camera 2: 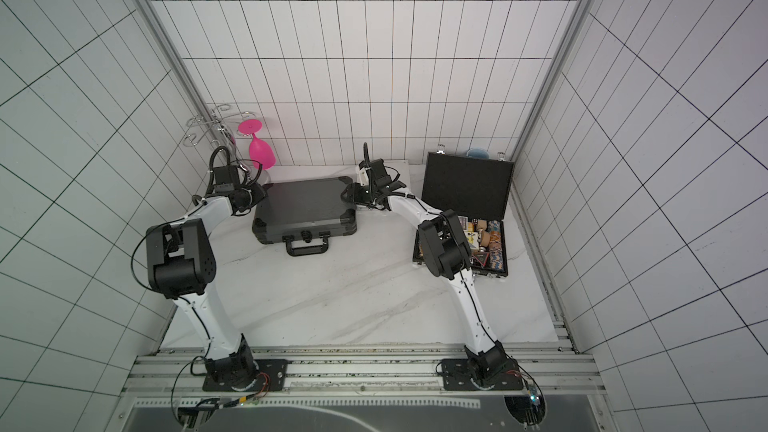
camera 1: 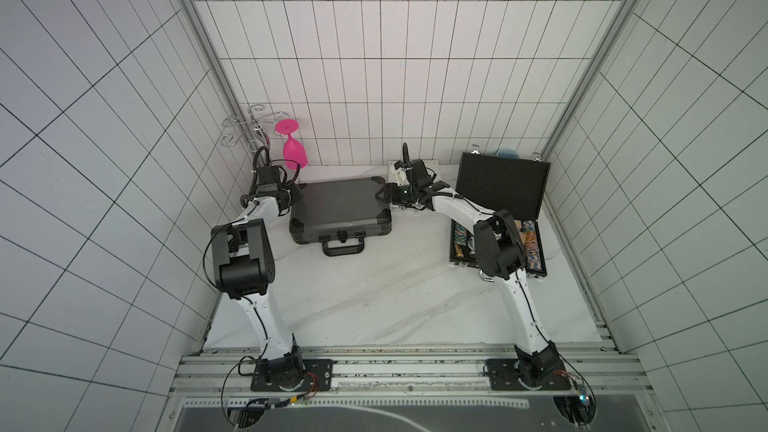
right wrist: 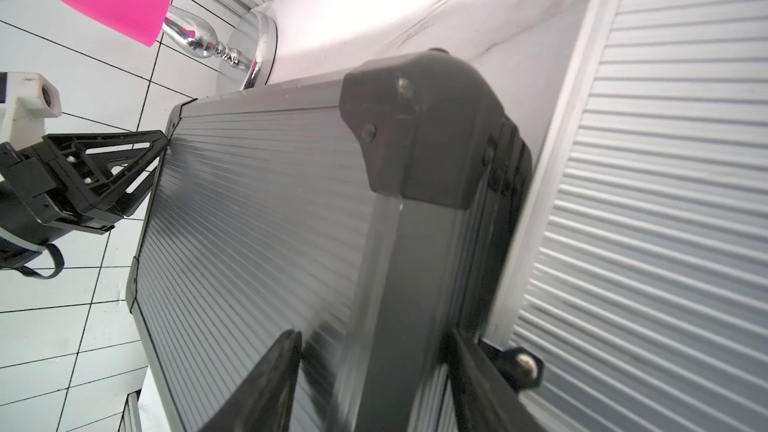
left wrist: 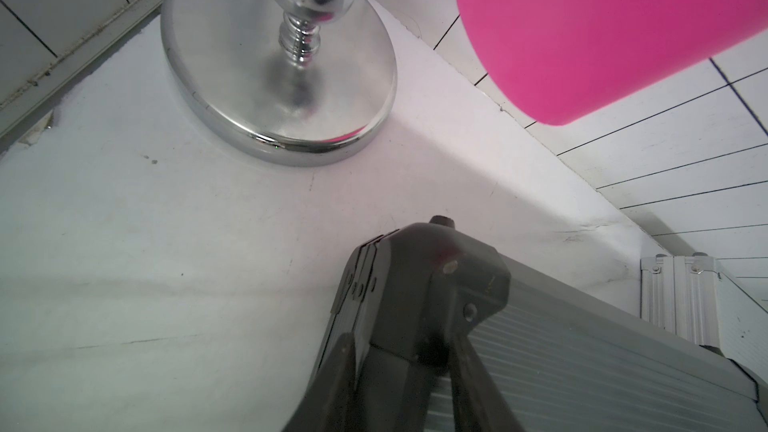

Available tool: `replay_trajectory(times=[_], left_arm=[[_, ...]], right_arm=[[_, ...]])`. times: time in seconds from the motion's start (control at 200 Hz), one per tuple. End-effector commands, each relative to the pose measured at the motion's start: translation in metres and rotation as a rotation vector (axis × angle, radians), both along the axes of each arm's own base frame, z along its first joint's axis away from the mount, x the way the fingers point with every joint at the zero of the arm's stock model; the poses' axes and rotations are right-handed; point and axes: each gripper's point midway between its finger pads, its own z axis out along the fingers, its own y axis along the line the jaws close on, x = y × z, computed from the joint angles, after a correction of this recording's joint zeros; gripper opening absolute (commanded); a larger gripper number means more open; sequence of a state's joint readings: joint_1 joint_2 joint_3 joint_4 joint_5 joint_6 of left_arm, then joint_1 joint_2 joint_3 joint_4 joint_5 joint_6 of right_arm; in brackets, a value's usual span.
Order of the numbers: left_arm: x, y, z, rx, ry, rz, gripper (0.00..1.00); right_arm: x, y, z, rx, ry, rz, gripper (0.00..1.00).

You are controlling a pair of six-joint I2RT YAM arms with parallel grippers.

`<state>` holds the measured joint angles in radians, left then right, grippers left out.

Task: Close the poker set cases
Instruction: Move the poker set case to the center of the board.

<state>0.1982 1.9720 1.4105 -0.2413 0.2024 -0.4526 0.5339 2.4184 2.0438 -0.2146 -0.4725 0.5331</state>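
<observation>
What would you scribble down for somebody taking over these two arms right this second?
Left claw: straddling the far left corner of the dark grey case; grip unclear.
Right claw: straddling its far right corner; grip unclear.
Done: dark grey case lies shut at the back left of the table; silver case beside the right claw looks shut.
Left to do: black case on the right stands open, chips showing. Free the claws, then close it.

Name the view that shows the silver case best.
Right wrist view: the silver case is close up, its ribbed face clear. Left wrist shows only an end; in both top views the right arm hides most.
</observation>
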Motion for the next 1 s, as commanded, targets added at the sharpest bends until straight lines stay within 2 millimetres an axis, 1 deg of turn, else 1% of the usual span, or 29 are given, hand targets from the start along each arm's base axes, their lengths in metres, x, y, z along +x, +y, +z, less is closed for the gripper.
replay_trajectory(times=[0.0, 0.035, 0.075, 0.125, 0.18, 0.27, 0.305, 0.345, 0.41, 0.485, 0.575, 0.635, 0.69, 0.755, 0.81, 0.874, 0.994], left_arm=[[-0.013, -0.062, -0.019, -0.106, 0.084, -0.135, 0.38], [-0.016, -0.055, -0.008, -0.093, 0.063, -0.112, 0.4], [-0.021, -0.047, 0.005, -0.069, 0.041, -0.085, 0.46], [-0.028, -0.04, 0.027, -0.031, 0.006, -0.065, 0.52], [-0.038, -0.035, 0.049, 0.02, -0.018, -0.039, 0.55], [-0.057, -0.031, 0.092, 0.096, -0.076, 0.004, 0.57], [-0.065, -0.031, 0.106, 0.124, -0.087, 0.015, 0.58], [-0.076, -0.033, 0.117, 0.152, -0.088, 0.028, 0.58], [-0.092, -0.044, 0.124, 0.152, -0.071, 0.012, 0.58], [-0.114, -0.067, 0.116, 0.103, -0.017, -0.051, 0.58], [-0.146, -0.102, 0.095, 0.06, 0.055, -0.135, 0.6], [-0.169, -0.126, 0.077, 0.05, 0.102, -0.182, 0.6], [-0.189, -0.145, 0.058, 0.033, 0.139, -0.218, 0.6], [-0.203, -0.158, 0.039, 0.04, 0.171, -0.233, 0.58], [-0.209, -0.165, 0.026, 0.038, 0.187, -0.235, 0.56], [-0.21, -0.167, 0.012, 0.054, 0.2, -0.211, 0.56], [-0.199, -0.177, -0.002, 0.08, 0.167, -0.204, 0.57]], right_arm=[[-0.012, 0.035, 0.003, 0.028, -0.018, 0.09, 0.59], [-0.013, 0.034, 0.005, 0.019, -0.028, 0.088, 0.6], [-0.014, 0.033, 0.006, 0.011, -0.032, 0.085, 0.6], [-0.015, 0.031, 0.011, 0.01, -0.043, 0.087, 0.62], [-0.018, 0.03, 0.016, 0.008, -0.05, 0.087, 0.63], [-0.021, 0.026, 0.028, 0.011, -0.063, 0.084, 0.64], [-0.023, 0.024, 0.037, 0.019, -0.075, 0.081, 0.65], [-0.025, 0.021, 0.05, 0.03, -0.097, 0.07, 0.65], [-0.028, 0.015, 0.072, 0.047, -0.133, 0.05, 0.66], [-0.032, 0.008, 0.092, 0.045, -0.169, 0.032, 0.67], [-0.038, -0.007, 0.108, 0.031, -0.198, 0.01, 0.67], [-0.043, -0.018, 0.111, 0.007, -0.211, -0.007, 0.67], [-0.048, -0.03, 0.108, -0.017, -0.21, -0.026, 0.67], [-0.054, -0.041, 0.102, -0.033, -0.198, -0.037, 0.67], [-0.06, -0.047, 0.099, -0.042, -0.195, -0.044, 0.67], [-0.069, -0.052, 0.096, -0.044, -0.186, -0.045, 0.67], [-0.083, -0.059, 0.092, -0.051, -0.189, -0.051, 0.67]])
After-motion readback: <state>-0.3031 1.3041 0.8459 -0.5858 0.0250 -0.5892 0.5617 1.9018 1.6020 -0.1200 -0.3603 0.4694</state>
